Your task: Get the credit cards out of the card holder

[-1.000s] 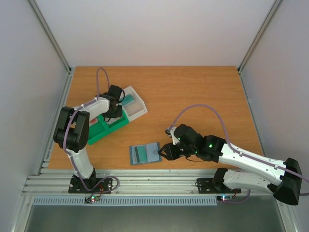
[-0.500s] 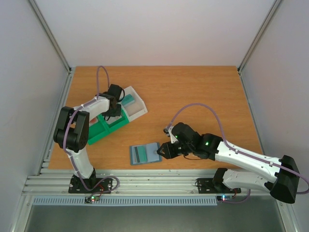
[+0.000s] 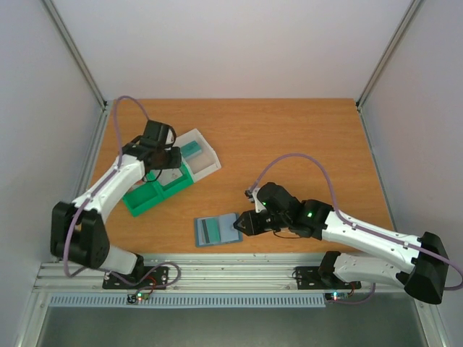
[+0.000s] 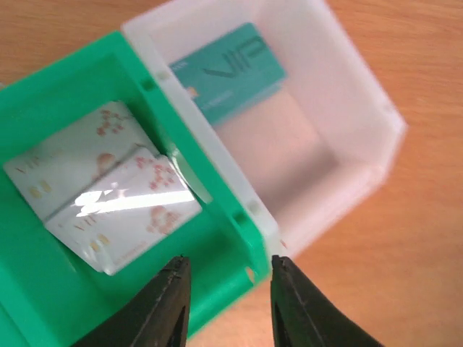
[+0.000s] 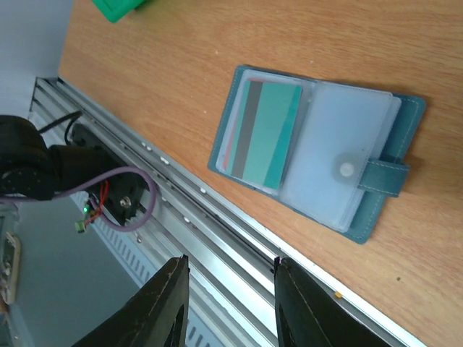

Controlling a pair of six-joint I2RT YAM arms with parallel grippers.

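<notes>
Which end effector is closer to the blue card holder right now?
Right. The right end effector is just off the card holder's right edge, while the left end effector is far away over the green tray at the table's back-left.

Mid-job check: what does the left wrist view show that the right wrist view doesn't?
Only left wrist: two credit cards overlapping in the green compartment of the tray, and a teal VIP card in its clear compartment. Only right wrist: the card holder lying open with a teal striped card in one pocket, plus the metal rail. Both: wooden table, some green tray, and an open gripper (left gripper, right gripper).
</notes>
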